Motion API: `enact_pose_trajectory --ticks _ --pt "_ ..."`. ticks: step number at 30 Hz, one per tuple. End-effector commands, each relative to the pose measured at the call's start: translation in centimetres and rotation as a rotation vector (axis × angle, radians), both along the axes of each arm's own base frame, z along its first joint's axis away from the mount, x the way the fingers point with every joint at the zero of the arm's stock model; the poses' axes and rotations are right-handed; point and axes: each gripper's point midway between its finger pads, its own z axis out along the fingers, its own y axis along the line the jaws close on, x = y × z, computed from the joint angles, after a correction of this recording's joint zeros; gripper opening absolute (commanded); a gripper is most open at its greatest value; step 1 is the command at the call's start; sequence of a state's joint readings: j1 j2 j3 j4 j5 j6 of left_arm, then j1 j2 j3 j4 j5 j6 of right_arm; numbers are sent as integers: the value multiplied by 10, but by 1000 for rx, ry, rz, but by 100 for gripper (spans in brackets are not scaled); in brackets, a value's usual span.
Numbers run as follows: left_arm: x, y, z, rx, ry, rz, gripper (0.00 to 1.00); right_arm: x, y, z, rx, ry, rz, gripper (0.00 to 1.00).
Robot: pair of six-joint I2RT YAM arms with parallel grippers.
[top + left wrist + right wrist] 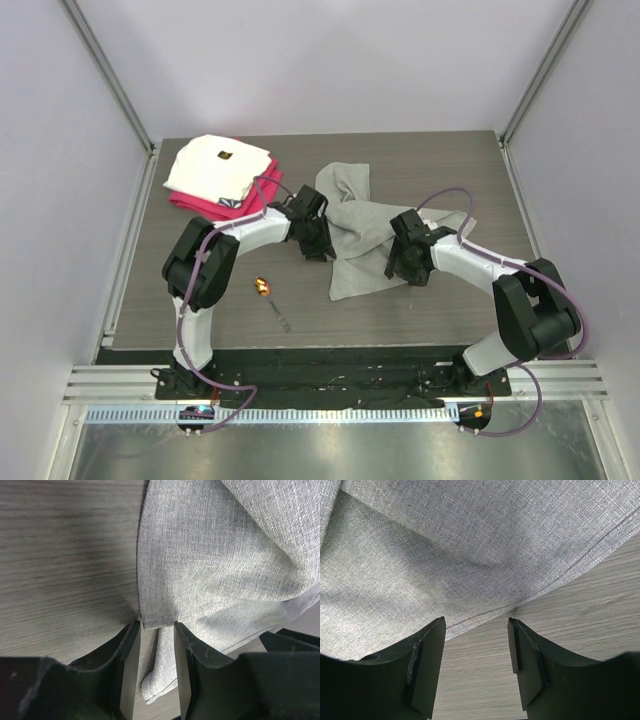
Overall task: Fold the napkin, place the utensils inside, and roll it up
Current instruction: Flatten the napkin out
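Observation:
The light-grey napkin [352,238] lies crumpled at the middle of the table. My left gripper [316,241] is at its left edge. In the left wrist view [155,630] the jaws stand partly open with a folded corner of the napkin [215,565] between the fingers. My right gripper [406,262] is at the napkin's right side. In the right wrist view [476,625] it is open and empty, with the napkin's hemmed edge [470,555] just beyond its tips. The utensil [271,298], with a slim grey stem and an orange end, lies alone on the table near the front left.
A folded white cloth with a small dark mark [218,165] sits on a magenta-red folded cloth [205,205] at the back left corner. The wood-grain table [480,190] ends at a metal frame on the left, right and front.

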State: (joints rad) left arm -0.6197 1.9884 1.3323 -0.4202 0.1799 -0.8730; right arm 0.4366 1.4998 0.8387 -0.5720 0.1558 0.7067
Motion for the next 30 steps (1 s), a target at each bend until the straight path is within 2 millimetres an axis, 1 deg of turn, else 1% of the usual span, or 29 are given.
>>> enact_pose_trajectory --ticks 1,5,11,15,17,19,21,22,23,24,25,26,27,28,29,30 --pt "14 15 0 68 -52 20 37 15 -2 6 -21 -41 5 60" --pt "17 20 -4 94 -51 38 36 16 -6 -3 -42 -11 2 61" --pt "18 13 -9 74 -26 18 37 20 -7 -9 -54 6 6 61" --pt "11 11 -16 63 11 9 37 21 -9 -15 -67 26 0 61" --pt "5 12 -23 69 33 3 42 21 -13 -18 -81 35 0 61" --pt "1 13 -28 82 49 -2 43 22 -15 -22 -98 44 10 59" --pt "-2 14 -38 92 75 -10 42 26 -19 -23 -112 46 5 54" --pt "-3 12 -40 90 84 -13 38 27 -21 -26 -118 52 6 51" --pt "-4 10 -42 85 93 -19 35 27 -23 -27 -124 58 7 45" --pt "-6 9 -47 85 105 -25 31 30 -24 -27 -127 56 6 42" --pt "-3 7 -46 82 102 -27 26 31 -25 -27 -131 58 7 38" --pt "-3 6 -46 80 104 -32 19 31 -26 -30 -140 65 15 36" --pt "-3 7 -46 84 101 -31 15 34 -28 -29 -144 61 13 29" --pt "-1 6 -44 83 95 -33 4 35 -29 -30 -150 64 15 26" --pt "0 7 -42 86 89 -34 0 35 -30 -32 -155 69 18 22" --pt "1 8 -41 90 82 -32 0 40 -33 -31 -161 65 17 15"
